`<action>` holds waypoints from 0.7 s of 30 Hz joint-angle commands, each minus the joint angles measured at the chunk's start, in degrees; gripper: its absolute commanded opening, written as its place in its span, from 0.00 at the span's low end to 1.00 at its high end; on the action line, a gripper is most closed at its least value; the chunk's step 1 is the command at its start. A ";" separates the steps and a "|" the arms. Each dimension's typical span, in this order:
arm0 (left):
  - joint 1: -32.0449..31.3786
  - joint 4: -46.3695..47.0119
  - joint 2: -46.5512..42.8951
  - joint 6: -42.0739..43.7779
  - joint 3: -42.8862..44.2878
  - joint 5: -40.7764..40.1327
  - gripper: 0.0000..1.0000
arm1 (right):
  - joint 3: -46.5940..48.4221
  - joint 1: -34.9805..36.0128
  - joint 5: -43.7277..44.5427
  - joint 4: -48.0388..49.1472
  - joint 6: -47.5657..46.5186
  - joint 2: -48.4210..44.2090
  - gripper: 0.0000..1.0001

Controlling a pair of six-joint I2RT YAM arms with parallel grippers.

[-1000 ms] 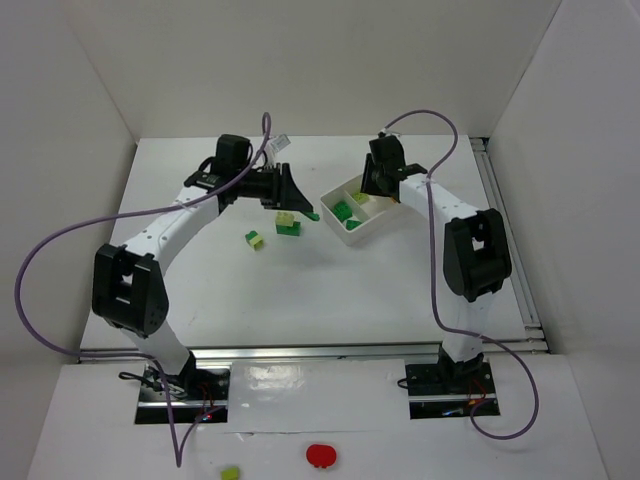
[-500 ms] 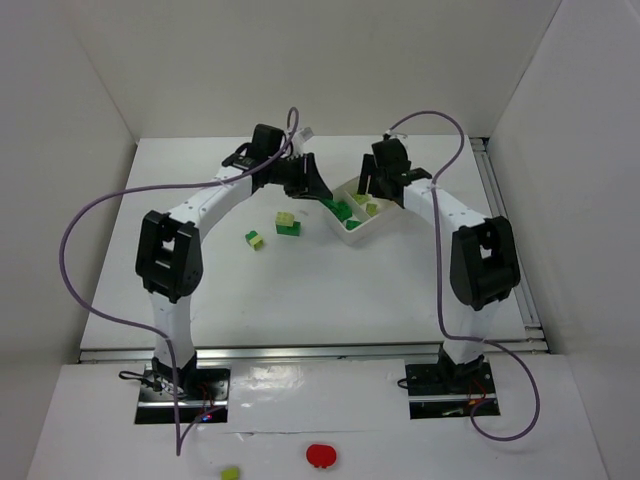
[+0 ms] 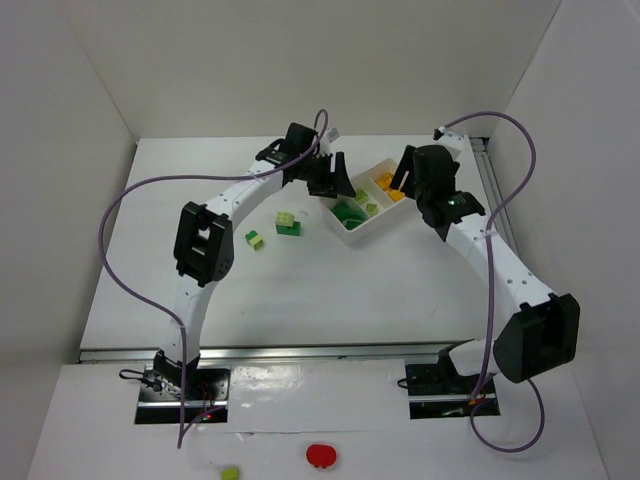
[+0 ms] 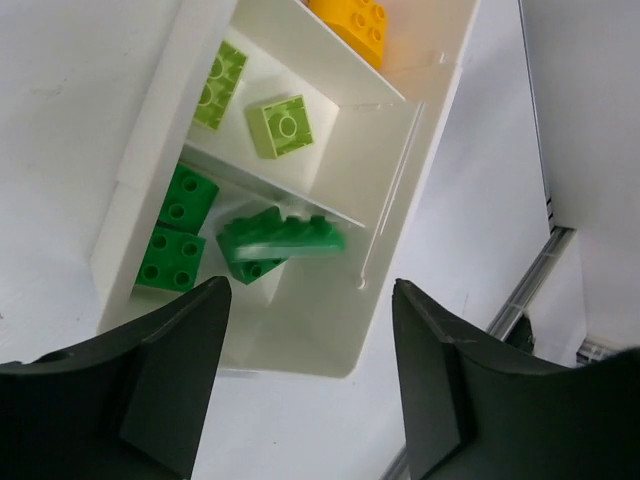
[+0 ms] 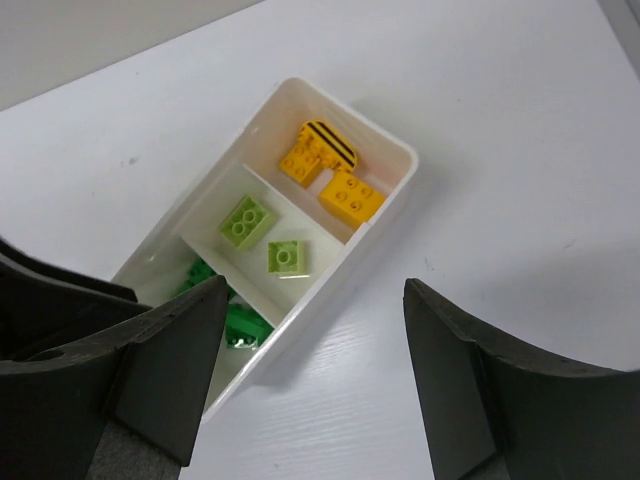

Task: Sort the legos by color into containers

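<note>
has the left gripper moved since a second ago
Yes. The left gripper has swung to the right, away from the loose dark green brick, and now sits at the green end of the white tray.

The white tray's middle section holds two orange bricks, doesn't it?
Not quite. The two bricks in the middle section of the white tray are pale lime-green bricks, not orange. The orange bricks lie in the end section next to it. The right wrist view shows this plainly.
</note>
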 commanded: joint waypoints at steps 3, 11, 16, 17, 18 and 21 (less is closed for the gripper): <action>0.40 -1.08 -2.60 0.47 2.33 -0.12 0.77 | -0.22 -1.04 3.25 -1.58 -0.65 -1.16 0.78; 1.79 -4.68 -22.19 4.07 -10.56 -15.28 0.71 | 2.85 1.50 -10.33 0.17 -5.81 2.35 0.75; 9.61 -4.68 -36.00 -0.14 -30.43 -21.92 0.69 | 7.07 12.13 -16.78 2.55 -12.33 8.67 0.77; 11.10 -5.20 -37.58 -0.15 -32.54 -22.61 0.69 | 8.12 15.02 -19.22 2.55 -13.30 10.25 0.78; 13.47 -5.73 -40.21 -0.93 -36.21 -24.01 0.69 | 9.26 16.44 -20.38 2.55 -15.31 13.40 0.80; 18.04 -7.57 -42.95 -3.38 -40.46 -25.42 0.69 | 15.06 21.27 -23.55 0.71 -19.53 20.69 0.82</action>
